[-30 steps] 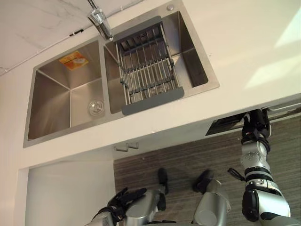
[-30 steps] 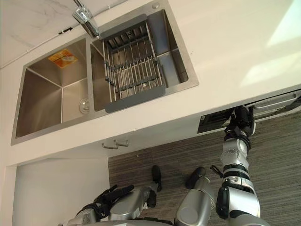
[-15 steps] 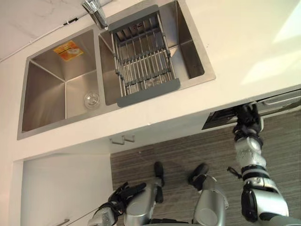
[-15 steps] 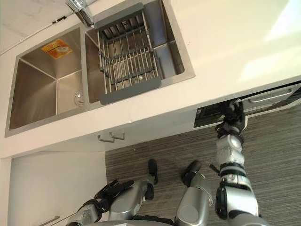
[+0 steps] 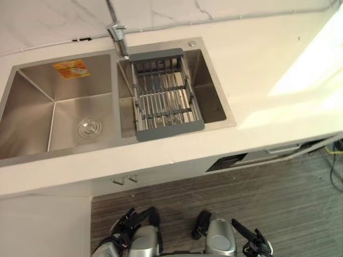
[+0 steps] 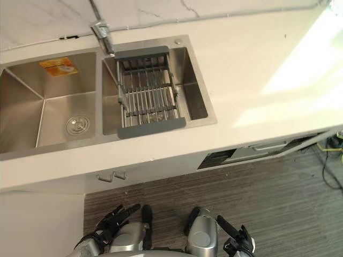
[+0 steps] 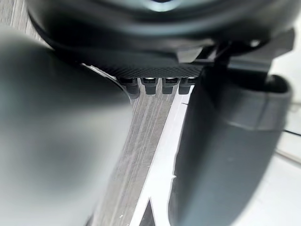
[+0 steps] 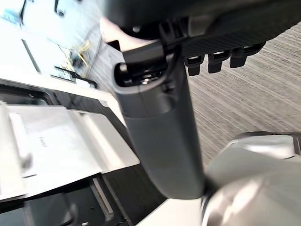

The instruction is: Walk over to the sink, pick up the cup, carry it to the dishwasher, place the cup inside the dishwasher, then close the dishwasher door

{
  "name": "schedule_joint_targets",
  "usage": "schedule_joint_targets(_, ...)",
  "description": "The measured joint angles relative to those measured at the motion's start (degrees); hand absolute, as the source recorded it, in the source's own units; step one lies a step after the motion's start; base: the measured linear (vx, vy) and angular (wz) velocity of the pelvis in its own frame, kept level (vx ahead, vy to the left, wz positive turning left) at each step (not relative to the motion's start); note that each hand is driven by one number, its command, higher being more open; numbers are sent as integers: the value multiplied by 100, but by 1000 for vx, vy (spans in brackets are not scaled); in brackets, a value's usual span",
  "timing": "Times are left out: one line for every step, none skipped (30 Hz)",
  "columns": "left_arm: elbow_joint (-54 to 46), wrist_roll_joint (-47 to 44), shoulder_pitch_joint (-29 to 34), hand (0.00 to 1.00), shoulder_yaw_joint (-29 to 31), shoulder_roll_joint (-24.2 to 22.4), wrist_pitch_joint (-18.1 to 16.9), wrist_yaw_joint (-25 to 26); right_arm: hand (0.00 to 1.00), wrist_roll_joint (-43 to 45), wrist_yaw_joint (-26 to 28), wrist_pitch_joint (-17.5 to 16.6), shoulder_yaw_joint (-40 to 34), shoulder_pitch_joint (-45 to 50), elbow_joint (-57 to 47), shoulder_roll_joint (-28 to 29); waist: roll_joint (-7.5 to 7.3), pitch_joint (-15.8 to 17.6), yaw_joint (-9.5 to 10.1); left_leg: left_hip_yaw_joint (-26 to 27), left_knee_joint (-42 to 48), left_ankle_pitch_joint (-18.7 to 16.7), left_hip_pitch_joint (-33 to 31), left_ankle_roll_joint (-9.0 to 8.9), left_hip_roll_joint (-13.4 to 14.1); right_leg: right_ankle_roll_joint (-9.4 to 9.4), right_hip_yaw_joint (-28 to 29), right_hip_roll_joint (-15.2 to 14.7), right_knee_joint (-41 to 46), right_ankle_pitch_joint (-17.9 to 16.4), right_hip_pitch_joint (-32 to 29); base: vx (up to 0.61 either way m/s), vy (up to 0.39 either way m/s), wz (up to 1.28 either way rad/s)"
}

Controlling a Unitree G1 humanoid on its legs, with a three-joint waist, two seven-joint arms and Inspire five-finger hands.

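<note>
My left hand (image 6: 111,220) hangs low over the striped floor (image 5: 300,203) in front of the cabinet, fingers spread loose and holding nothing. Up on the white counter (image 5: 268,64) the sink (image 5: 32,107) has its left basin bare, and a slatted rack (image 5: 163,99) sits in the right one below the faucet (image 5: 115,33); where the cup is I cannot tell. Further right the dishwasher (image 5: 228,162) shows under the counter edge with its door ajar, and my right hand (image 6: 236,243) hangs low, fingers straight and empty.
</note>
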Motion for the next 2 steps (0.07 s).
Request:
schedule_joint_targets(53, -30, -36, 100, 72, 88, 145, -61, 100, 5, 122, 13, -59, -14, 118, 103, -148, -88, 2, -128, -20, 6, -29, -5, -63, 134, 141, 13, -381, 135, 174, 71, -96, 52)
schedule_joint_targets(70, -71, -45, 100, 115, 80, 188, -65, 100, 20, 153, 46, -88, -102, 204, 144, -131, -126, 42, -128, -79, 63, -32, -63, -15, 145, 132, 100, -697, 121, 311, 50, -82, 36)
